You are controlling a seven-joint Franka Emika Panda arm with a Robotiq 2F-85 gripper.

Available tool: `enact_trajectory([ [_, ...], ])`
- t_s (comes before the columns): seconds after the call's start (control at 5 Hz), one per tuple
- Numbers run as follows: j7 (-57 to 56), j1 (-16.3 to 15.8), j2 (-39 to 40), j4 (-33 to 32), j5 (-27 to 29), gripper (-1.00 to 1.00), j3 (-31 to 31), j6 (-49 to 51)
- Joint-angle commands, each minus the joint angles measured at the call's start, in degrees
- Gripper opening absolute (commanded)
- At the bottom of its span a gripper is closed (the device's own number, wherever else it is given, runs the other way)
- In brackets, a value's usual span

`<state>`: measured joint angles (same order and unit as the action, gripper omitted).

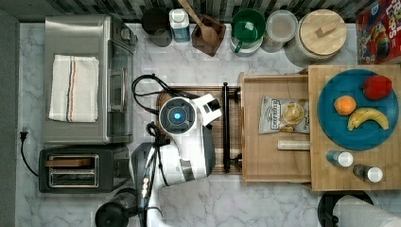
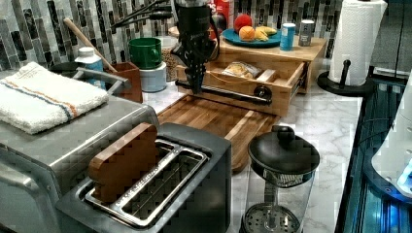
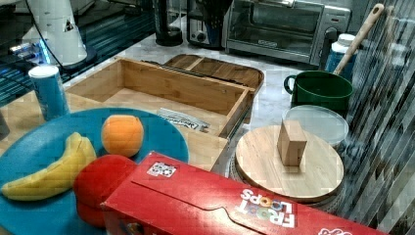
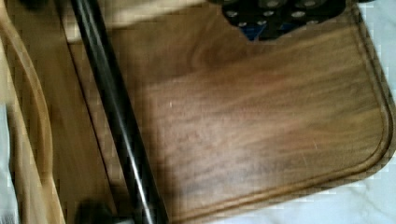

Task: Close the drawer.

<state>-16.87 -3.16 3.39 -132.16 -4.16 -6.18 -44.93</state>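
Drawer [image 1: 276,158] pulled open, gripper [image 2: 197,83] at its black handle bar [image 1: 226,127], jaws closed

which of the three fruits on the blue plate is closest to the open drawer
The orange. It sits at the plate's edge on the drawer's side, while the banana and the red fruit lie farther from it.

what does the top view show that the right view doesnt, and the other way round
Top view alone: the robot arm over the dark wooden tray, the folded towel on the toaster oven, and the black handle bar on the drawer's front.

Clearer in the right view: the Froot Loops lettering on the red cereal box.

Both: the open drawer holding a snack bag, the blue plate with a banana and an orange, the green mug, and the round wooden lid.
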Motion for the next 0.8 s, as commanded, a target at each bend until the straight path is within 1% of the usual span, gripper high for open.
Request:
enact_trajectory([
  [0.2, -9.9, 2.5, 4.1, -2.0, -4.6, -1.0, 3.0, -3.7],
  [0.6, -18.3, 5.2, 4.7, -2.7, -6.2, -1.0, 4.4, -6.4],
  [0.8, -20.9, 6.2, 3.6, -2.5, -7.3, -1.0, 5.7, -6.0],
])
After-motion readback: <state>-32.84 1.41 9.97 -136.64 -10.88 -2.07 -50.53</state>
